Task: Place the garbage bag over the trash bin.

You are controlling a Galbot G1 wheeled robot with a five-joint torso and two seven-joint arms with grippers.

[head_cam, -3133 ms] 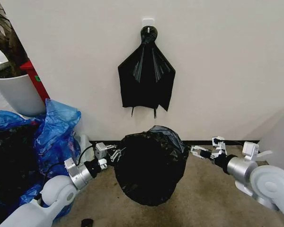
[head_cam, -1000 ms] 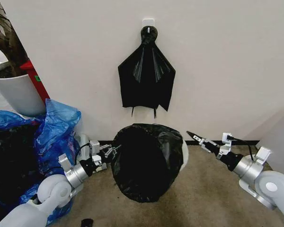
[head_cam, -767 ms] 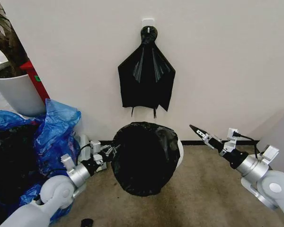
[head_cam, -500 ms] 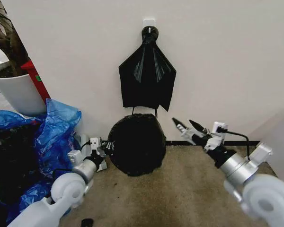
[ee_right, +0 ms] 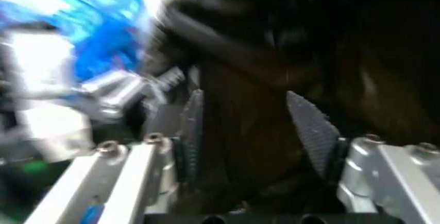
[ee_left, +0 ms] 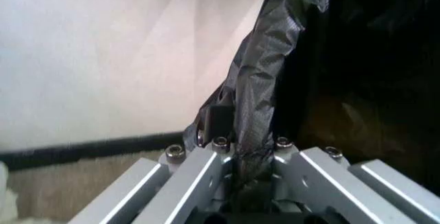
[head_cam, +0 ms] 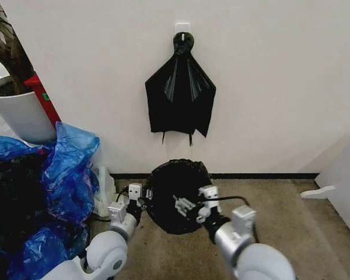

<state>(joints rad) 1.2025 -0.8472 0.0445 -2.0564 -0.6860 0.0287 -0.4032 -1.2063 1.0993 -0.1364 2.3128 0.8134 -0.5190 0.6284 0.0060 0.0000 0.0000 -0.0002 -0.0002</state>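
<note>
The glossy black garbage bag (head_cam: 178, 186) bulges low in front of the wall; the trash bin is hidden under it. My left gripper (head_cam: 142, 202) is at the bag's left edge. In the left wrist view the left gripper (ee_left: 251, 149) is shut on a gathered fold of the garbage bag (ee_left: 265, 80). My right gripper (head_cam: 182, 205) reaches across in front of the bag's middle. In the right wrist view the right gripper (ee_right: 251, 131) is open, its ribbed pads (ee_right: 312, 128) spread apart with the garbage bag (ee_right: 275, 54) between and beyond them.
Blue plastic bags (head_cam: 64, 169) pile up at the left, below a white plant pot (head_cam: 17, 114). A fan-shaped black bundle (head_cam: 179, 99) hangs from a wall hook above the bag. A white panel (head_cam: 345, 178) stands at the right, with open carpet (head_cam: 280, 201) before it.
My right arm has swung from the bag's right side to in front of its middle. The bag has dropped lower. My left gripper keeps its hold on the bag.
</note>
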